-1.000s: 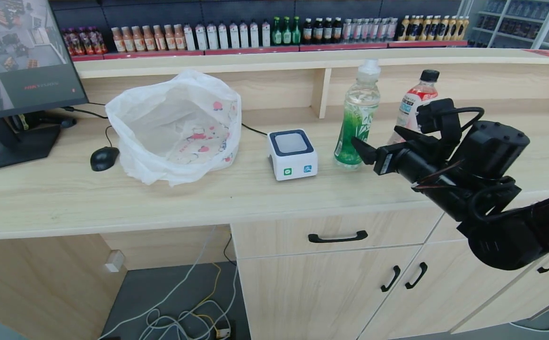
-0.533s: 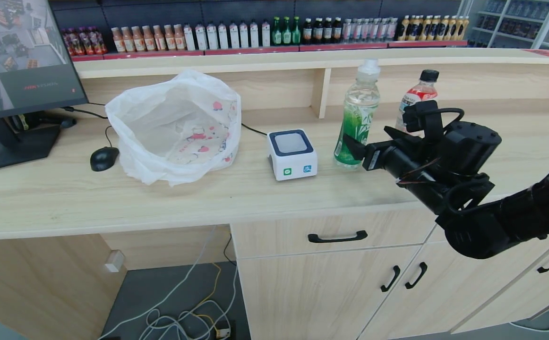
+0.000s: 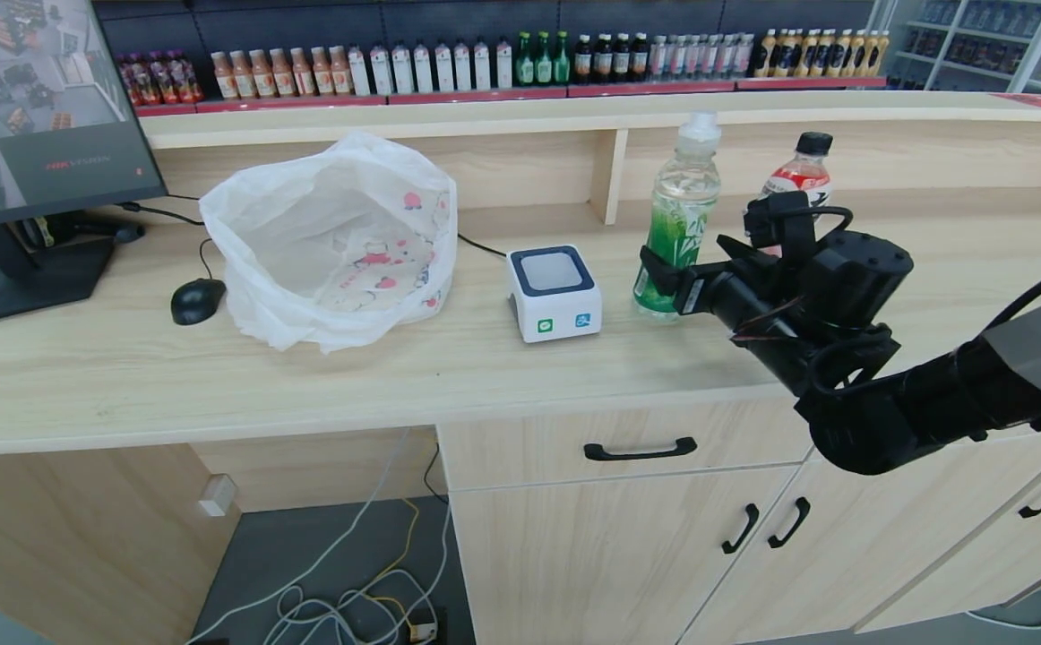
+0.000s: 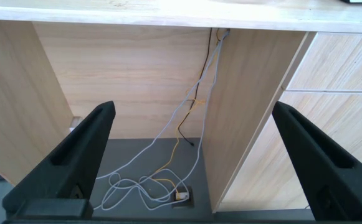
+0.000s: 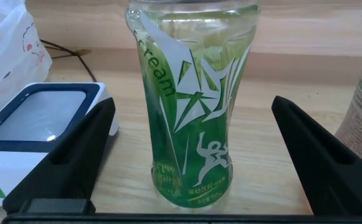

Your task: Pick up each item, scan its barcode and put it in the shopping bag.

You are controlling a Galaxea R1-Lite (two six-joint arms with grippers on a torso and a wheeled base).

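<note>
Green-labelled bottle [image 3: 677, 235] is standing upright on the counter [image 3: 395, 358] near the scanner [image 3: 554, 296], while the right arm's jaws, spread wide and holding nothing, are advancing over the last second to line up around it, so the first grasp is looking imminent.

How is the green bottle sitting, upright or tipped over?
Upright: the green bottle stands on its base on the counter, cap at the top.
</note>
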